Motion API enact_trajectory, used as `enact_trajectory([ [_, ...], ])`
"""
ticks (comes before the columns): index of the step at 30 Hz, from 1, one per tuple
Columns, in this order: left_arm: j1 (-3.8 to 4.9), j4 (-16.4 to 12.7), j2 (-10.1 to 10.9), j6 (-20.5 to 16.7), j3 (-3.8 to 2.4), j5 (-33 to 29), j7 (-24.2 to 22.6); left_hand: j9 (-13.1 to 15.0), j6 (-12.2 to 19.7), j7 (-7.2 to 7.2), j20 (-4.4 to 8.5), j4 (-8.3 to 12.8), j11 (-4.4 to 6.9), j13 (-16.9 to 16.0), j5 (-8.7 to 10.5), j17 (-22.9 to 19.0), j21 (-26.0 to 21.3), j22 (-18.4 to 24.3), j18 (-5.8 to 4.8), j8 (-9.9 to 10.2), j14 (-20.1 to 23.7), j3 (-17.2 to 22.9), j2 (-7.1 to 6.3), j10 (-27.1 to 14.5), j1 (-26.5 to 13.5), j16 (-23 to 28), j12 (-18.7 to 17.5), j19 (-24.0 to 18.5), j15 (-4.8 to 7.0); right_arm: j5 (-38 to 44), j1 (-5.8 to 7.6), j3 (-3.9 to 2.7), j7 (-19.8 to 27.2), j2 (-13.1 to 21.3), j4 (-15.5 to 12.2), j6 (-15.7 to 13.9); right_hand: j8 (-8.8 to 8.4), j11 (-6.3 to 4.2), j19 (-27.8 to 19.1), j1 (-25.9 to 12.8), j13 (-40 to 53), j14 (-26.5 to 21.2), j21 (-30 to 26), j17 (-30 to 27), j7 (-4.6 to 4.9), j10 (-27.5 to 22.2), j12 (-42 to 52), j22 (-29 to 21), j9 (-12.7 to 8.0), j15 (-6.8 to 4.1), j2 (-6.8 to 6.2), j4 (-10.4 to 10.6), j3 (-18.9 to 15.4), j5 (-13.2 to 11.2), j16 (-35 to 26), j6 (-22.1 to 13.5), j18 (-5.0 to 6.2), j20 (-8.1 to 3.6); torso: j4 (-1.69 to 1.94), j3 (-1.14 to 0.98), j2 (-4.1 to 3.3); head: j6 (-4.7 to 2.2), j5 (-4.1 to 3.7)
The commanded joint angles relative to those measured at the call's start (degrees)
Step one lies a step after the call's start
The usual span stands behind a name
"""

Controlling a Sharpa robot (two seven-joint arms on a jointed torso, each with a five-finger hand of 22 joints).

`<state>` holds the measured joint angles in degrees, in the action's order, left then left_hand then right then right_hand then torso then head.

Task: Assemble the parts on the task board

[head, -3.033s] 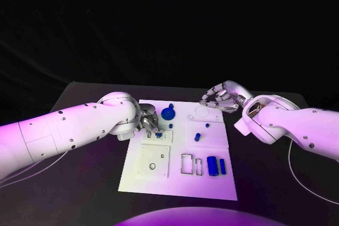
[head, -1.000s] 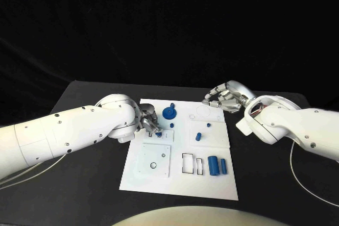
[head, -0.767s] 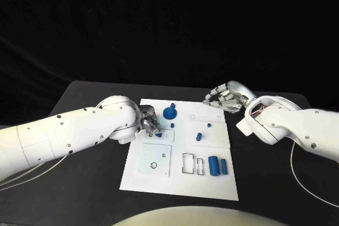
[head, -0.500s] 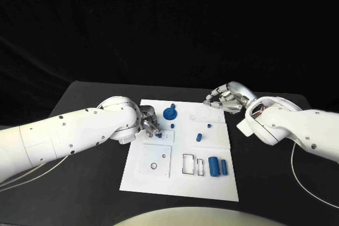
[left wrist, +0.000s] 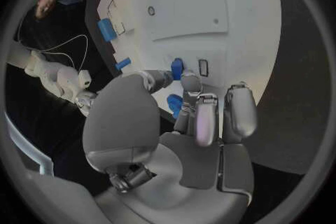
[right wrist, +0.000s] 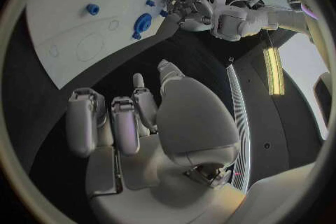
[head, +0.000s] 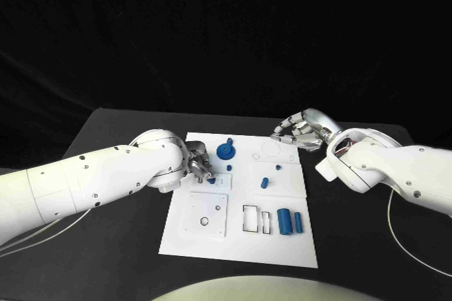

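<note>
The white task board lies in the middle of the table. My left hand is over its far-left part and pinches a small blue part between thumb and finger above a small oblong sub-plate. The left wrist view has that small blue part at my fingertips, beside a narrow slot. A blue gear-like part stands just beyond the left hand. My right hand hovers over the board's far right corner, fingers loosely curved, holding nothing.
A small blue peg and a short blue cylinder sit mid-board. Two longer blue cylinders lie by rectangular slots at the near right. A square plate with holes lies nearer me. Black table surrounds the board.
Both hands stay almost where they were. The left hand's fingers keep hold of the small blue part at the same spot.
</note>
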<state>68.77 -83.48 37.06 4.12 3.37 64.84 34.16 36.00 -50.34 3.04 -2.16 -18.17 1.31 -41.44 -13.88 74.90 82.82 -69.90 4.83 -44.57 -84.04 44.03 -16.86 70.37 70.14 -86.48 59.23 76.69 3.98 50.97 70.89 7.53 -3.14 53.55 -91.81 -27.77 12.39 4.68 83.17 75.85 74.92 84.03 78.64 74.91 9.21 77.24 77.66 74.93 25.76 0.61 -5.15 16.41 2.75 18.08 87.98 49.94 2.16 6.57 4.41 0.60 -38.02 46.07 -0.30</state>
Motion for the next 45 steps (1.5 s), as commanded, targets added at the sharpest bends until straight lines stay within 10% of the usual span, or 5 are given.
enact_trajectory([
  [1, -0.05, -0.09, -0.12, 0.17, 0.00, 0.49, -0.05, 4.69, -0.44, 0.14, 0.10, 13.58, -0.10, -0.04, -0.30, 6.98, 0.38, -0.04, -0.57, -0.23, -3.82, 13.25, 0.41, 0.36, -0.37, -0.15, 0.36, 0.42, 0.48, 0.41, -0.03, 0.00, 0.35, -0.02, -0.02, 0.20, 0.33, -0.16, 0.04, 0.45, 0.14, 4.37, 0.10, 8.08, 0.03, -0.07, 0.12, 8.15, -0.10, -0.24, 0.23, 0.12, -0.32, -0.33, -0.31, -0.51, 0.72, -0.13, 0.07, -0.01, 0.04, 0.10, -0.02],
  [31, -0.03, 0.89, -0.88, 2.81, 0.06, -0.09, 0.71, 5.15, -0.68, 0.05, 0.29, 14.05, -0.01, -0.25, -2.17, 6.96, 0.82, -1.12, -0.78, -0.09, -3.82, 13.12, 0.38, 0.72, -1.36, -0.10, 0.44, 1.15, 0.60, 0.41, -0.09, 0.00, 0.54, 0.20, -0.11, -0.13, 0.40, -0.17, 0.18, 0.50, 0.20, 4.39, 0.32, 8.15, 0.02, 0.00, 0.18, 8.30, -0.11, -0.25, 0.27, 0.14, -0.35, -0.36, -0.29, -0.52, 0.66, -0.14, -0.13, 0.01, -0.01, 0.21, -0.01],
  [45, -0.04, 1.54, -1.69, 3.74, 0.09, -2.02, 1.10, 6.35, -0.66, -0.97, 0.40, 10.19, 0.63, -1.14, -0.52, 7.02, 0.60, -1.26, -0.84, 0.20, -3.85, 8.63, 0.76, 1.76, -5.53, -0.05, 1.08, 1.18, 0.94, 2.85, -0.22, 0.00, 0.62, 0.33, 0.02, -0.45, 0.43, -0.17, 0.11, 0.52, 0.13, 4.36, 0.18, 8.04, 0.02, -0.06, 0.12, 8.22, -0.11, -0.25, 0.31, 0.15, -0.34, -0.35, -0.33, -0.51, 0.70, -0.14, -0.01, -0.05, 0.08, 0.38, -0.14],
])
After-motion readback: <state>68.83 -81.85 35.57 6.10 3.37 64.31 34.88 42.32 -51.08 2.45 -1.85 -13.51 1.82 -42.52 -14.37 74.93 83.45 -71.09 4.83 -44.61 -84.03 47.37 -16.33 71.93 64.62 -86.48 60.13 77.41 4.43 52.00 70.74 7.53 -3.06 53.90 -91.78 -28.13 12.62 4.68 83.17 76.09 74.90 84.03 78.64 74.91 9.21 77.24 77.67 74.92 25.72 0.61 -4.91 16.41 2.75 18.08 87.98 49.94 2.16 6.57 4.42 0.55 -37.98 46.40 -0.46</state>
